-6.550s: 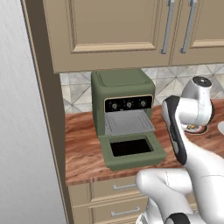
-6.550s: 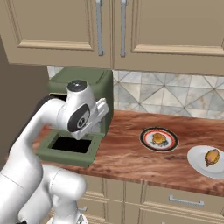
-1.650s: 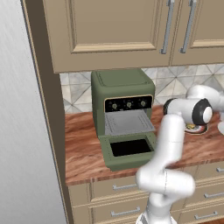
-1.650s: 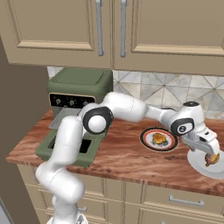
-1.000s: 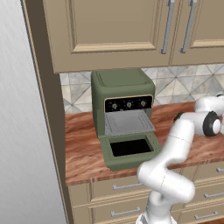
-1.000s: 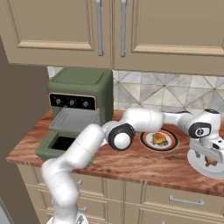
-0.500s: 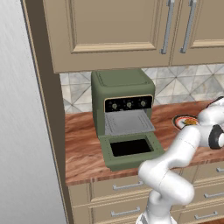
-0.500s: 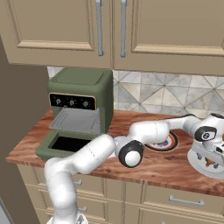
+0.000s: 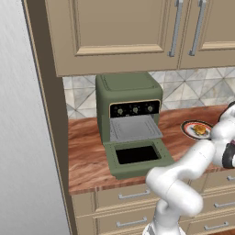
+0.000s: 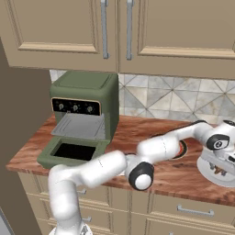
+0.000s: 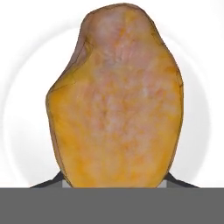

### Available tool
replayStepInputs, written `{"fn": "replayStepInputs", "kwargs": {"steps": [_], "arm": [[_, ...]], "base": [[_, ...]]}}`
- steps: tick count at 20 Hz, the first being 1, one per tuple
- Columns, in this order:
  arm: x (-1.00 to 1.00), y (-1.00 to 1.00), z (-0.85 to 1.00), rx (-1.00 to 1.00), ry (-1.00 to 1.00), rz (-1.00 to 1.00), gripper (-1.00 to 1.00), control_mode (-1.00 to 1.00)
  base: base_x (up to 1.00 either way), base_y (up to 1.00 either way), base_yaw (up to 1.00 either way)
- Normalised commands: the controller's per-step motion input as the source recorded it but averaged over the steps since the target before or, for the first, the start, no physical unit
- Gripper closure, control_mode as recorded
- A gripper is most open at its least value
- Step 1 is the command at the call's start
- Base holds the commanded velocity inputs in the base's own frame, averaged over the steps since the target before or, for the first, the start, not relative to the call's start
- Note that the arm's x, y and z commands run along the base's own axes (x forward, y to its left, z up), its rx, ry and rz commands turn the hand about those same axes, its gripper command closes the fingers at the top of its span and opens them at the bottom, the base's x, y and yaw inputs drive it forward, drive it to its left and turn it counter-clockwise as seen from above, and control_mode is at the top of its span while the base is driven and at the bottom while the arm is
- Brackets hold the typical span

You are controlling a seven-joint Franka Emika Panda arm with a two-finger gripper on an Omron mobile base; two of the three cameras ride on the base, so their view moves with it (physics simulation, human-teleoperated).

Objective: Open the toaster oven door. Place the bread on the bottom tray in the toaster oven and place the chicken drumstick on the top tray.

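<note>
The olive-green toaster oven [image 9: 128,92] [image 10: 87,92] stands on the counter with its door [image 9: 137,158] [image 10: 69,153] folded down flat, and a grey tray [image 9: 135,128] shows inside. The bread [image 9: 200,130] lies on a dark-rimmed plate [image 9: 187,129] to the oven's right. Far right, the chicken drumstick [image 11: 116,100] rests on a white plate [image 11: 26,109] [image 10: 225,178]. My gripper [image 10: 219,168] [image 11: 111,183] is down over that plate, open, with a dark fingertip [image 11: 48,181] on either side of the drumstick's near end.
Beige wall cabinets hang close above the oven. My arm stretches low across the counter from the oven side to the far right, passing in front of the bread plate [image 10: 182,149]. Drawers run below the wooden counter edge.
The arm has swung right from the oven across the counter, and the hand has come down onto the white plate with the drumstick. The oven door stayed down.
</note>
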Motion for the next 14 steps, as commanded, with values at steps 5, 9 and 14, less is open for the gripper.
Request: {"fn": "replayStepInputs", "kwargs": {"steps": [5,9,14], "arm": [[-0.69,0.1,0.62,0.18,-0.01,0.05,1.0,-1.0],[-0.58,0.42,0.84,0.28,0.02,0.12,1.0,-1.0],[-0.32,0.43,0.66,0.47,0.16,0.22,1.0,-1.0]], "base": [[0.0,0.0,0.0],[0.0,0.0,0.0],[0.0,0.0,0.0]]}}
